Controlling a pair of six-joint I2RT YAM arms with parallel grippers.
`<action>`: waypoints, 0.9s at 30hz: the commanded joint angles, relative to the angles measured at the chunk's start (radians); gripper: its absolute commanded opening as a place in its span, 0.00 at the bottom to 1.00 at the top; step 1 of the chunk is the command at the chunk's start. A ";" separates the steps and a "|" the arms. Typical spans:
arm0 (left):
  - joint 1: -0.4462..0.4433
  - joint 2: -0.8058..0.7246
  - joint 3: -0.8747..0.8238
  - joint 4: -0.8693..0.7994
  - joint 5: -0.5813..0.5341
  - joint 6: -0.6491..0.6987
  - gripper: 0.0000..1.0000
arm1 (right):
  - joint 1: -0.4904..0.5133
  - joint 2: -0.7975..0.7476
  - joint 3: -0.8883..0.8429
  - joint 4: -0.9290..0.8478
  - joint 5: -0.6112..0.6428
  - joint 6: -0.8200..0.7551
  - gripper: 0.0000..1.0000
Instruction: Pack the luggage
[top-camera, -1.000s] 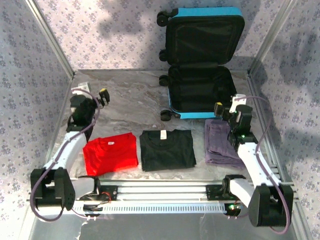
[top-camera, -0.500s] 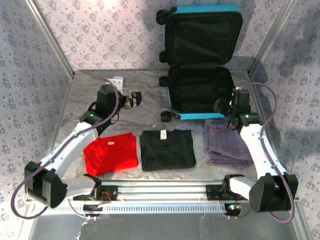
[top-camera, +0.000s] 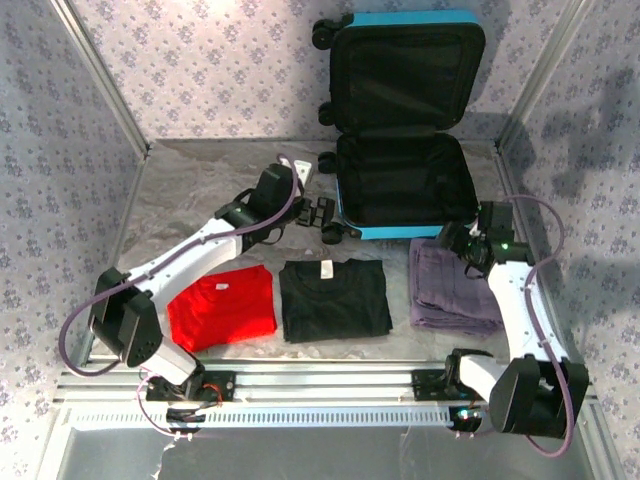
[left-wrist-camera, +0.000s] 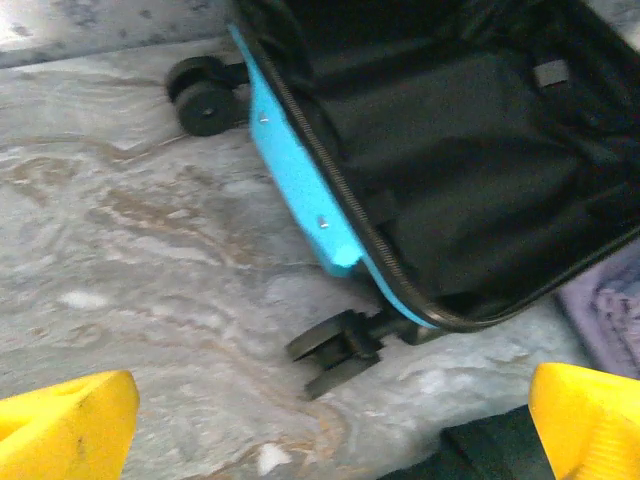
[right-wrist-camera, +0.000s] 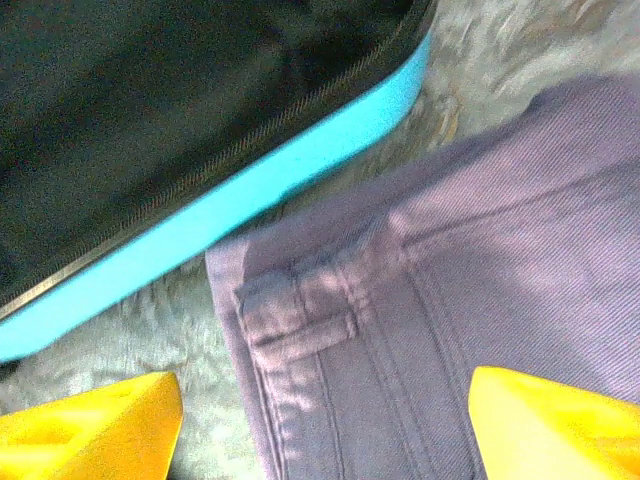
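1. The right gripper holds its yellow fingers apart, one on each side of the waistband end of the folded purple denim trousers; they are clamped on nothing
2. Nearest the arm bases, a row of clothes lies on the grey marbled table: a folded red T-shirt, a folded black T-shirt and the trousers, side by side
3. Farther out, the left gripper has its fingers spread wide and empty, well above the table near a black caster wheel of the small turquoise hard-shell suitcase
4. That suitcase lies open behind the clothes, right of centre: lower half flat on the table, lid upright against the patterned back wall, black lining bare
5. Judged from this, packing has hardly begun: all three garments remain outside, and the lid must then be shut
6. Against a second earlier, the left arm has swung from the table's left side across to the wheel, and the right gripper has dropped from the suitcase's near right corner to the trousers' far edge; clothes and suitcase lie unmoved
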 joint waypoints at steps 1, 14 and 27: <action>-0.037 0.055 0.068 -0.020 0.142 -0.078 1.00 | -0.001 -0.064 -0.074 -0.056 -0.044 0.023 0.79; -0.254 0.446 0.389 -0.223 0.478 -0.266 0.99 | -0.278 -0.124 -0.184 -0.110 0.063 0.109 0.91; -0.346 0.665 0.610 -0.313 0.518 -0.263 0.99 | -0.525 -0.042 -0.178 -0.030 0.056 0.040 0.93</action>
